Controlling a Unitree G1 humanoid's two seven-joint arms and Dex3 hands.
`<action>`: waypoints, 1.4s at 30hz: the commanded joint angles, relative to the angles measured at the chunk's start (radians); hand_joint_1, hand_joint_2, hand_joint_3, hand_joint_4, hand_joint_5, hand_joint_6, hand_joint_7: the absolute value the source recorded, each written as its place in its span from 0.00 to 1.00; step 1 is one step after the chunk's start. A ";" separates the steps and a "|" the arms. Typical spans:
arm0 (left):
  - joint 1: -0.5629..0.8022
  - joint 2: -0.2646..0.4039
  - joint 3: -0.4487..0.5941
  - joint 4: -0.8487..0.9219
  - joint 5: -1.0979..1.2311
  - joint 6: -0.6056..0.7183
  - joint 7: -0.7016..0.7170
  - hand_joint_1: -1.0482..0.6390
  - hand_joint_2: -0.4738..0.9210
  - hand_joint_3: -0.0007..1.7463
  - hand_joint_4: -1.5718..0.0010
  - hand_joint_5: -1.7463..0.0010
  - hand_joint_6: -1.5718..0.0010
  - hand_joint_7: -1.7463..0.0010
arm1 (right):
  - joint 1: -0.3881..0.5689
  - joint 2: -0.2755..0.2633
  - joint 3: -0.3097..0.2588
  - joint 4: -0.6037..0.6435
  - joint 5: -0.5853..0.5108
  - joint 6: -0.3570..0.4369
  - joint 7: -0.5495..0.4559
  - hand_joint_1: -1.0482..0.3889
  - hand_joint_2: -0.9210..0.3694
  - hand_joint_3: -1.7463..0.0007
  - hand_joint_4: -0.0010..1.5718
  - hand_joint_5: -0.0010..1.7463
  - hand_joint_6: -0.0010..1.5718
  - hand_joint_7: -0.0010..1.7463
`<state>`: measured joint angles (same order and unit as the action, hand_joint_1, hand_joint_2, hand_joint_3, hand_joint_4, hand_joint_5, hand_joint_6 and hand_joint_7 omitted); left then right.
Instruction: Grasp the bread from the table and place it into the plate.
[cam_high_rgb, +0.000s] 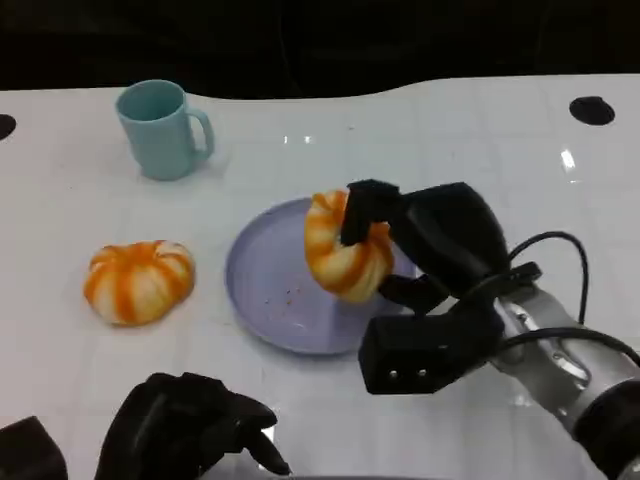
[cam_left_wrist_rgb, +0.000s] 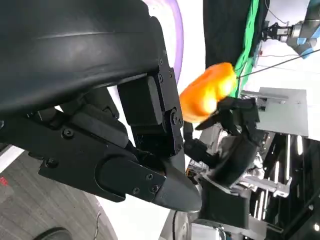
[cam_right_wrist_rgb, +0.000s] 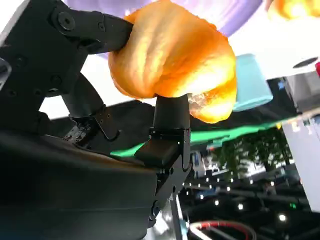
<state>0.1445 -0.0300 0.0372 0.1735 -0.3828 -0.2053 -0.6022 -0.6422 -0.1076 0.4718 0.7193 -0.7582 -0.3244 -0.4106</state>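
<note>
My right hand (cam_high_rgb: 425, 245) grips an orange-and-white striped bread (cam_high_rgb: 345, 255) and holds it tilted over the right part of the lavender plate (cam_high_rgb: 265, 285). The right wrist view has that bread (cam_right_wrist_rgb: 175, 57) pinched between black fingers (cam_right_wrist_rgb: 170, 115), with the plate (cam_right_wrist_rgb: 235, 12) behind it. A second, similar bread (cam_high_rgb: 138, 280) lies on the white table to the left of the plate. My left hand (cam_high_rgb: 185, 425) sits low at the front left, fingers curled in, holding nothing. From the left wrist view the held bread (cam_left_wrist_rgb: 207, 92) shows beyond my left hand (cam_left_wrist_rgb: 125, 145).
A light blue mug (cam_high_rgb: 160, 128) stands at the back left of the table. A black cable (cam_high_rgb: 545, 245) loops off my right forearm. Black round marks sit at the far right (cam_high_rgb: 592, 110) and far left table edges.
</note>
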 joint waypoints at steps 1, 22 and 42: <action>0.007 0.010 0.001 0.010 0.012 -0.018 0.007 0.07 0.97 0.00 0.20 0.51 0.01 1.00 | -0.029 0.021 -0.013 0.022 0.056 -0.004 0.055 0.64 0.45 0.35 0.56 1.00 0.57 0.58; 0.007 0.003 -0.002 0.008 0.015 -0.018 0.012 0.08 0.97 0.00 0.20 0.50 0.01 1.00 | 0.158 -0.078 0.008 -0.377 0.069 0.098 0.357 0.30 0.00 0.82 0.00 0.29 0.18 0.00; -0.003 0.005 0.001 0.016 -0.001 -0.005 0.005 0.08 0.96 0.00 0.18 0.52 0.01 1.00 | 0.482 -0.218 -0.190 -0.673 0.505 -0.182 0.603 0.38 0.00 0.86 0.04 0.41 0.25 0.03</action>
<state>0.1395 -0.0368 0.0339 0.1870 -0.3852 -0.2075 -0.6016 -0.1936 -0.3107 0.3109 0.0557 -0.3144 -0.4546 0.1743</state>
